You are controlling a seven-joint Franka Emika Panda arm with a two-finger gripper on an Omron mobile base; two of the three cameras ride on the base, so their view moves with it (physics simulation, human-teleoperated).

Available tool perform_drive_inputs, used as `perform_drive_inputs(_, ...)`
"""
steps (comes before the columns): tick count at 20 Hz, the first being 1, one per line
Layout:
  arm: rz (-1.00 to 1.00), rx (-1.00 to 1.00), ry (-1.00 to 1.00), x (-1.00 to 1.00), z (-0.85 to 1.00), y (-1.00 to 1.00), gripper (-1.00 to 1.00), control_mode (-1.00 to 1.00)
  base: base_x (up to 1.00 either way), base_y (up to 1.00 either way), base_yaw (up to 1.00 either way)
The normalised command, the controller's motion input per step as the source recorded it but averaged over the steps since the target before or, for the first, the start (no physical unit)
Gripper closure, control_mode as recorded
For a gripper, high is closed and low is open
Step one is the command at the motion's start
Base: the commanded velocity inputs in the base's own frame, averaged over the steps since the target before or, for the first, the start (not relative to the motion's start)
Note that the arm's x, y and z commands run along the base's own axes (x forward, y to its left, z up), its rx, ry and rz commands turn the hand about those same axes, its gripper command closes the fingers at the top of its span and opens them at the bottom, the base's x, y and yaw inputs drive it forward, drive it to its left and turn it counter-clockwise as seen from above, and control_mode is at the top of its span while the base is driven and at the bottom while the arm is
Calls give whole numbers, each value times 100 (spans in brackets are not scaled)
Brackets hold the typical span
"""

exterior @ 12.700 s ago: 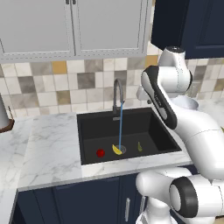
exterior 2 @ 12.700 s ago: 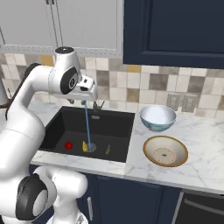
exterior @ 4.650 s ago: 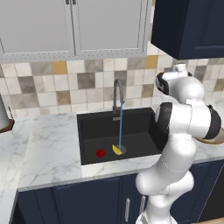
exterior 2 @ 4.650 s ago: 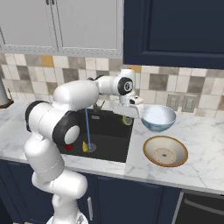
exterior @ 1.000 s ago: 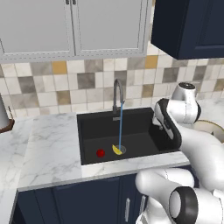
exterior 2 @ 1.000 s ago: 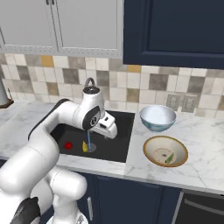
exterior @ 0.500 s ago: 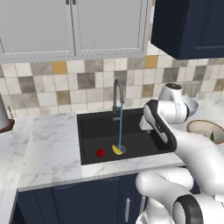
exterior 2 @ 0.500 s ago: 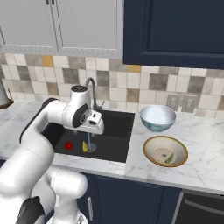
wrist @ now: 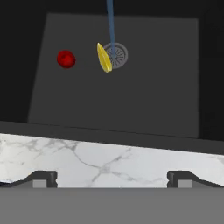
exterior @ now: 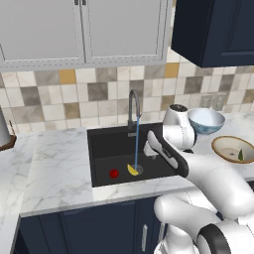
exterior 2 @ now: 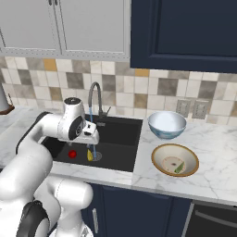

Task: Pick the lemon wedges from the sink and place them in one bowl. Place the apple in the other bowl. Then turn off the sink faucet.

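**Back over the sink, one wedge delivered**

Left of centre in the left base view, the sink point(exterior: 130, 151) holds the apple point(exterior: 114, 173) and the bright yellow wedge point(exterior: 132, 170) by the drain, water running down from the faucet point(exterior: 133, 106). Compared with a second ago the arm has swung leftward, uncovering the pale blue bowl point(exterior: 206, 120) and the tan-rimmed bowl point(exterior: 232, 150) at right, a dark olive wedge point(exterior: 240, 155) in the latter.

Right base view: the hand now hangs over the basin's left part, where a second ago it was nearer the middle.

Hand view: the fingers point(wrist: 112, 177) stand wide apart and empty above the marble countertop point(wrist: 109, 164) edge; apple upper left, yellow wedge touching the drain.

No writing is readable.
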Motion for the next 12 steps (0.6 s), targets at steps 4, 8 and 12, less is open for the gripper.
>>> perform_drive_inputs(4, 0, 0, -9, 36, -23, 12, -100, -100, 0, 0, 0)
perform_drive_inputs(8, 0, 0, -8, 31, -33, 14, -100, -100, 0, 0, 0)
perform_drive_inputs(12, 0, 0, 0, 38, -41, 22, -100, -100, 0, 0, 0)
